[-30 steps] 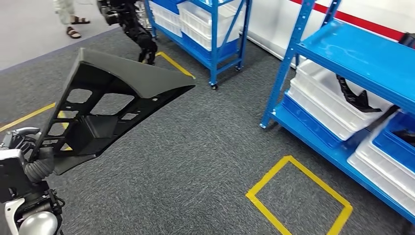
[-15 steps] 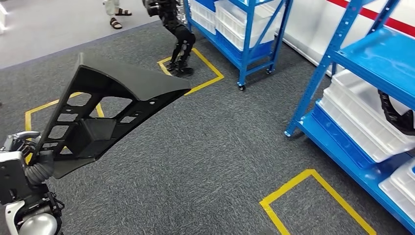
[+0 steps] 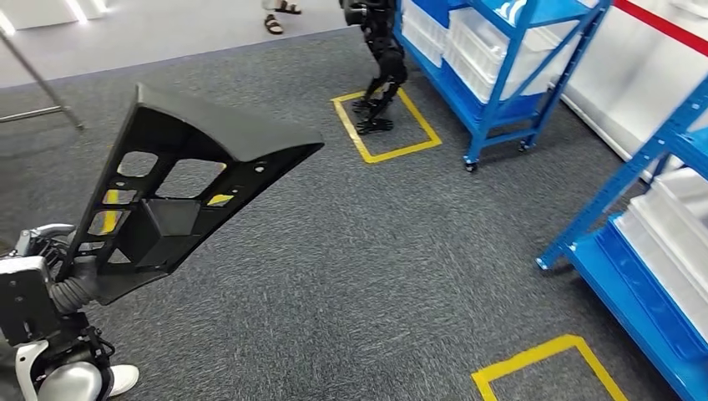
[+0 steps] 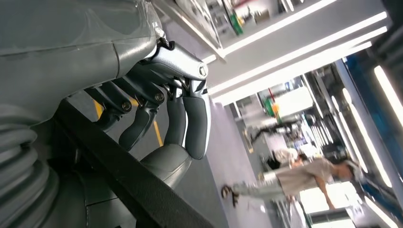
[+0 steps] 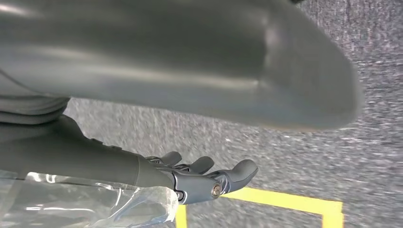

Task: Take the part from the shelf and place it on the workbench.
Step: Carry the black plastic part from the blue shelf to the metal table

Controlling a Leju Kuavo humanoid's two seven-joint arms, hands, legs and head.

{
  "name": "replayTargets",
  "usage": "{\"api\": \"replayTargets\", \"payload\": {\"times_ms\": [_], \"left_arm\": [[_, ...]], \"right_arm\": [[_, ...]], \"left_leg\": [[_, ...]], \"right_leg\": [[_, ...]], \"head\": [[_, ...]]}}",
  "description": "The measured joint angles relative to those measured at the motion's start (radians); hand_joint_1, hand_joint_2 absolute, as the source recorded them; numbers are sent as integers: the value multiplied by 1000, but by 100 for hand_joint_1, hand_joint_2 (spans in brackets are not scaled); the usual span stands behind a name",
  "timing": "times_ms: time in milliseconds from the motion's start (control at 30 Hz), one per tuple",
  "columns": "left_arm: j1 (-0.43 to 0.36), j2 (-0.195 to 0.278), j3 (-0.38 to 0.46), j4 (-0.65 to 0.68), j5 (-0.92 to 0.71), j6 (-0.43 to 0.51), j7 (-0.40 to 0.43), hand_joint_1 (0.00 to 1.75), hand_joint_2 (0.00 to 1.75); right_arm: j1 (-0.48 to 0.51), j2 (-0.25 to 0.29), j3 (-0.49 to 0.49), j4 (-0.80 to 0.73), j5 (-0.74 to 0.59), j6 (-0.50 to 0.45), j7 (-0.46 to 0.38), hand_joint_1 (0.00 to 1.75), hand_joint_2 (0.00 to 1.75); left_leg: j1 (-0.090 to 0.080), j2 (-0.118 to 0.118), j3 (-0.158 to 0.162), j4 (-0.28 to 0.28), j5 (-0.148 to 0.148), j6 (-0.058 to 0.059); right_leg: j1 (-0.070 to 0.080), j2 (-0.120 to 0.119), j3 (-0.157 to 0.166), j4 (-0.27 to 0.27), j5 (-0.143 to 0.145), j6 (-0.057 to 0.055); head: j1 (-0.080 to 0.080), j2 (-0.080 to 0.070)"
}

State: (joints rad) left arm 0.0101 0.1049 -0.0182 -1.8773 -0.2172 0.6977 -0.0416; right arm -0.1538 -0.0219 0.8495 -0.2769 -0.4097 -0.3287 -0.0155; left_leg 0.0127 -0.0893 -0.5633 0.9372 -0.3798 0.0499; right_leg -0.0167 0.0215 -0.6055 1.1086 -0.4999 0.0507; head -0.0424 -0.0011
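- Gripping the black part (image 3: 179, 196) at its lower narrow end, the left hand (image 3: 52, 271) is holding it raised and tilted, the broad end reaching up and away from the fingers.
- Seen from the left wrist, the dark fingers (image 4: 187, 118) are curling over the part's black edge (image 4: 119, 175), with the thumb pressing from the other side.
- Hanging with nothing in it, the right hand (image 5: 204, 178) is keeping its fingers slightly bent and apart above the carpet.
- Grey carpet (image 3: 351, 267) with yellow tape squares (image 3: 384, 125) is spreading below the part.
- Blue shelves (image 3: 501, 50) with white bins are standing well beyond the fingers, and another dark robot (image 3: 377, 58) is standing on a tape square beside them.
- A person's sandalled feet (image 3: 280, 17) are showing far off.
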Motion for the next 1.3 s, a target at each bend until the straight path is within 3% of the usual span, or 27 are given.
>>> {"api": "replayTargets", "payload": {"times_ms": [67,100,167,200,267,300,333,400,433,467,533,600,633,700,767,833,867,900,933,967,1000,1067,1133,1200,1233,1300], "left_arm": [[0,0,0,2,0,0,0,175,175],[0,0,0,2,0,0,0,175,175],[4,0,0,3,0,0,0,175,175],[7,0,1,4,0,0,0,175,175],[8,0,2,4,0,0,-1,175,175],[7,0,2,4,1,0,-1,175,175],[6,0,2,5,2,0,-1,175,175],[7,0,2,8,3,0,-1,175,175],[8,0,2,9,3,0,-1,175,175],[8,0,2,11,3,0,-1,175,175],[4,0,2,13,3,0,-1,175,175],[-1,0,2,14,4,0,-1,175,175],[-3,0,2,15,4,0,-1,175,175],[-3,0,2,16,4,0,-1,175,175],[-5,0,3,16,3,0,-1,175,175],[-6,0,3,17,3,0,-2,175,175],[-4,-1,2,18,3,0,-1,175,175],[-2,-1,2,18,3,0,-1,175,175],[1,-2,3,19,3,0,-1,175,175],[3,-2,3,19,2,0,0,175,175],[5,-2,4,19,2,0,1,175,175],[9,-2,5,19,1,0,3,175,175],[12,-2,6,19,1,0,5,175,175],[17,-2,8,19,1,0,6,175,175],[19,-1,9,19,0,0,6,175,175],[19,0,10,18,-1,0,7,175,175]], "right_arm": [[0,-1,0,0,1,-1,1,0,0],[0,-1,1,0,1,-1,2,0,0],[-2,0,1,0,2,-1,2,0,0],[-3,0,2,0,3,-1,2,0,0],[-4,0,3,0,5,-1,2,0,0],[-4,0,5,0,6,-1,2,0,0],[-2,-1,7,0,7,0,2,0,0],[0,-1,11,0,9,1,2,0,0],[0,-1,12,0,9,2,2,0,0],[-1,-1,14,0,10,3,2,0,0],[-5,0,16,0,10,6,2,0,0],[-9,0,18,0,11,9,2,0,0],[-10,0,18,0,11,10,2,0,0],[-13,0,19,-1,10,11,2,0,0],[-15,0,19,-1,8,10,1,0,0],[-13,0,19,-1,4,10,0,0,0],[-10,0,20,-1,2,10,-1,0,0],[-7,0,20,-1,1,10,-2,0,0],[-5,0,21,-1,1,10,-2,0,0],[-4,0,21,-1,1,10,-3,0,0],[-4,-1,22,-1,1,10,-3,0,0],[-4,-3,22,-1,1,10,-3,0,0],[-5,-4,23,-1,0,10,-3,0,0],[-6,-2,23,-2,-1,12,-3,0,0],[-7,-2,23,-2,-2,14,-3,0,0],[-9,-2,23,-3,-2,19,-4,0,0]], "left_leg": [[-1,-26,-2,5,-4,-9],[-1,-38,-5,6,-4,-15],[3,-58,-13,4,-2,-29],[4,-49,-17,9,-5,-35],[4,7,-50,70,-37,-44],[3,43,-80,133,-68,-47],[3,63,-118,209,-101,-50],[4,76,-174,317,-133,-53],[4,79,-174,316,-122,-53],[3,85,-151,270,-95,-51],[-4,128,-68,118,-35,-42],[-14,160,-22,28,-13,-28],[-18,159,-21,21,-16,-21],[-17,133,-21,19,-13,-11],[-12,109,-15,15,-9,0],[-10,85,-12,14,-8,9],[-10,72,-12,14,-7,11],[-11,57,-12,15,-8,12],[-12,41,-12,15,-8,12],[-12,25,-10,16,-8,12],[-11,10,-8,16,-8,11],[-11,-17,-8,17,-9,7],[-10,-39,-15,18,-8,-4],[-5,-56,-22,18,-6,-16],[-5,-44,-27,28,-12,-22],[-5,13,-65,106,-56,-31]], "right_leg": [[-6,49,52,-126,54,-2],[-6,64,62,-151,60,-5],[-2,48,64,-156,59,-17],[-2,36,65,-158,60,-24],[-2,10,68,-162,62,-37],[0,-4,69,-162,61,-42],[3,-18,69,-162,59,-44],[8,-48,70,-162,56,-46],[10,-63,72,-162,54,-45],[11,-77,75,-161,51,-44],[14,-101,84,-161,44,-38],[19,-120,92,-161,36,-28],[21,-129,95,-161,33,-24],[19,-138,100,-160,25,-13],[14,-98,84,-112,-9,-4],[12,-45,24,16,-74,-1],[12,-35,-13,87,-100,0],[12,-30,-42,135,-110,0],[12,-29,-53,145,-100,-1],[11,-27,-44,111,-68,-3],[11,-17,-18,43,-25,-5],[6,36,41,-98,40,-10],[6,64,61,-149,54,-16],[8,38,62,-152,57,-26],[8,26,63,-155,59,-33],[6,-1,66,-160,61,-45]], "head": [[0,0],[0,0],[-1,0],[-1,0],[-5,0],[-7,0],[-9,0],[-9,0],[-10,0],[-10,0],[-10,0],[-8,0],[-7,0],[-6,0],[-4,0],[-1,0],[0,0],[0,0],[0,0],[0,0],[0,0],[0,0],[0,0],[0,0],[-1,0],[-5,0]]}}
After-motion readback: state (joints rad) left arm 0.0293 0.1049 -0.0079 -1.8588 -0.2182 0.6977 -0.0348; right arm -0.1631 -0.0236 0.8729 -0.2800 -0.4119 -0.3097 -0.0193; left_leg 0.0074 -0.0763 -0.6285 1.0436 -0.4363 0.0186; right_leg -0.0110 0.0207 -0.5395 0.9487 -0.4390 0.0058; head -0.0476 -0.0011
